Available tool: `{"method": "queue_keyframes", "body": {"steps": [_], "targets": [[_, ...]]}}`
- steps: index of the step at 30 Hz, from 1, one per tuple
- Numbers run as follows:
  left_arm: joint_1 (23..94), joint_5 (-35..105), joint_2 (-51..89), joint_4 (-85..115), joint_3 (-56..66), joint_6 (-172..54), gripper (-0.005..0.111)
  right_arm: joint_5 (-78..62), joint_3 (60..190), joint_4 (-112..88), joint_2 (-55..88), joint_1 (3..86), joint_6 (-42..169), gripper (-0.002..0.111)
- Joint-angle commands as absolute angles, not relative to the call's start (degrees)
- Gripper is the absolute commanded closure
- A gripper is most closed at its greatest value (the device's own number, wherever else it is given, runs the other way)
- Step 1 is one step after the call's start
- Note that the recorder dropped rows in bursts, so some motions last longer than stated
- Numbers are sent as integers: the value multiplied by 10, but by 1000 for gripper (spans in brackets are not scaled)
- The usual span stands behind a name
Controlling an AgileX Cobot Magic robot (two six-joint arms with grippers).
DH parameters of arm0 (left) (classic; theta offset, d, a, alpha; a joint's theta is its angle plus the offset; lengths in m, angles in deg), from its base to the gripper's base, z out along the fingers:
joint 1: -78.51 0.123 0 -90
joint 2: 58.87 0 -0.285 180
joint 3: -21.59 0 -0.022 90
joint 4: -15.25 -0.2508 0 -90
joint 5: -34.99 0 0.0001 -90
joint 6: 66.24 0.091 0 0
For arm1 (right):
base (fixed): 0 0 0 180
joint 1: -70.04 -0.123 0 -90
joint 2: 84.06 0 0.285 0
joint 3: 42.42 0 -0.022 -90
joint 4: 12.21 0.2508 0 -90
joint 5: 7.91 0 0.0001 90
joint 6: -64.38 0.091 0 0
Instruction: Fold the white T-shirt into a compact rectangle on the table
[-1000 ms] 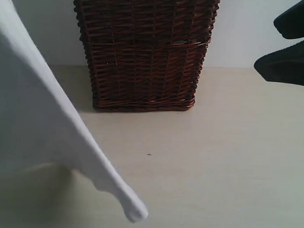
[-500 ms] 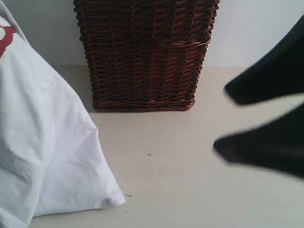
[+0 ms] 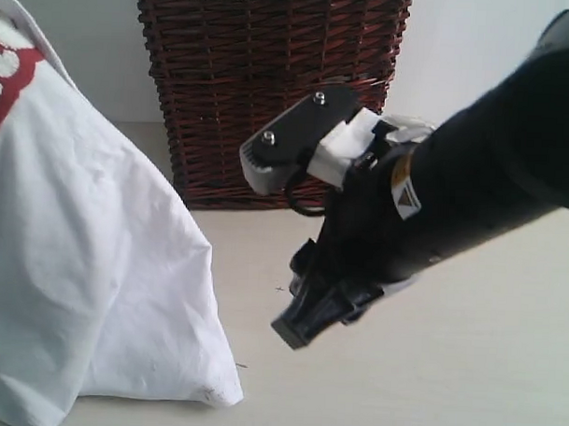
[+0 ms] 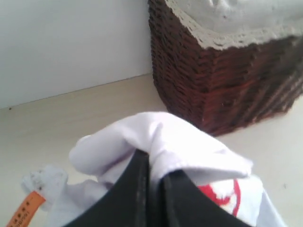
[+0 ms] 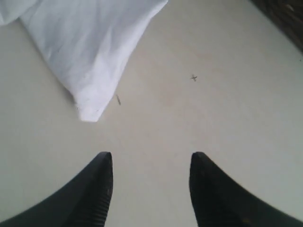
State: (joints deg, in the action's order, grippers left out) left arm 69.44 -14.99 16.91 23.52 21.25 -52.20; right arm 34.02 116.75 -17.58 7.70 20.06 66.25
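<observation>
The white T-shirt (image 3: pixel 86 262) hangs steeply near the left side of the counter (image 3: pixel 466 369). Its long axis runs from high up down to a corner resting on the surface, red print uppermost. The left gripper (image 4: pixel 154 172) is clamped tight on a fold of it. The right gripper (image 5: pixel 150 163), jaws well parted and empty, hovers over bare counter near that corner. A wicker basket (image 3: pixel 270 91) stands at the far edge.

Soft even light; white T-shirt (image 3: pixel 86 262) glaring; left wrist view blurry.
</observation>
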Motion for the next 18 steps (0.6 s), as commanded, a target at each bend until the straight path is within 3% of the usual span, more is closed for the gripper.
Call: {"method": "queue_keyframes", "body": {"steps": [1, 6, 10, 13, 18], "targets": [[649, -281, 157, 361, 219, -202, 107, 323, 1223, -134, 62, 240, 609, 60], [597, -317, 126, 365, 219, -55, 107, 329, 1238, -119, 90, 251, 566, 60], [622, -188, 108, 69, 219, -385, 107, 338, 1238, -118, 106, 251, 565, 60], [658, -216, 139, -157, 219, -684, 107, 342, 1241, -105, 107, 251, 559, 60], [704, -245, 226, -205, 183, -710, 104, 363, 1241, -90, 107, 251, 554, 60]]}}
